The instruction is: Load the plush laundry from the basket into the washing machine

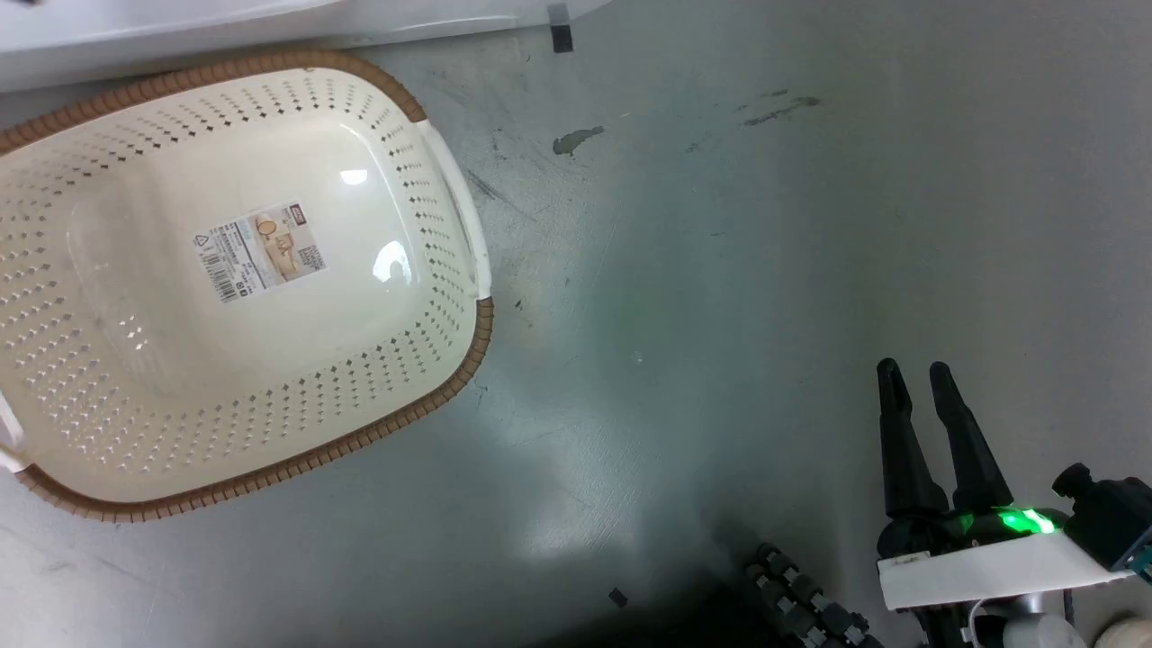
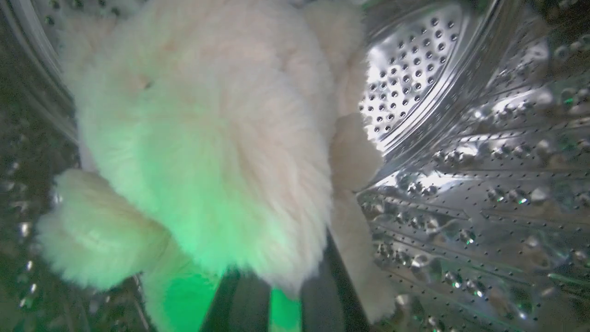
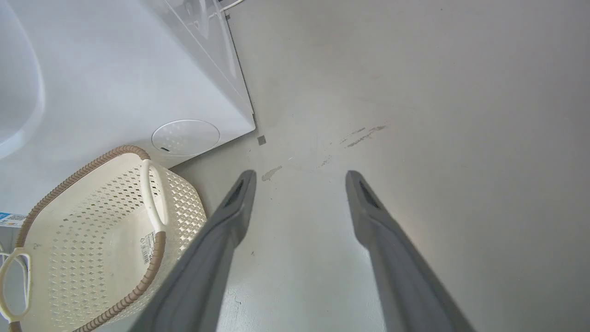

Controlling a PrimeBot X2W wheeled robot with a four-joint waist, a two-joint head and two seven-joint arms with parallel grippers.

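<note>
The plush (image 2: 207, 138) lies inside the drum (image 2: 461, 207) of the washer (image 3: 115, 69), its body heaped against the perforated steel wall with one limb hanging low at the left and another trailing down along its right side. The left gripper (image 2: 281, 281) is in the drum with it, its two dark fingers (image 2: 239, 299) rising on either side of the lowest fur, which spills between them. They are clamped on the fur, not slack around it. That is the main risk: if the arm backs out while the long pile is pinched or snagged on a finger, the plush could be dragged back towards the opening, or a limb could end up across the doorway where the door would catch it. The basket (image 1: 450, 387) sits empty on the floor (image 1: 720, 270) just beside the washer. The right gripper (image 1: 913, 373) hangs above bare floor, well apart from it, fingers spread and holding nothing.
</note>
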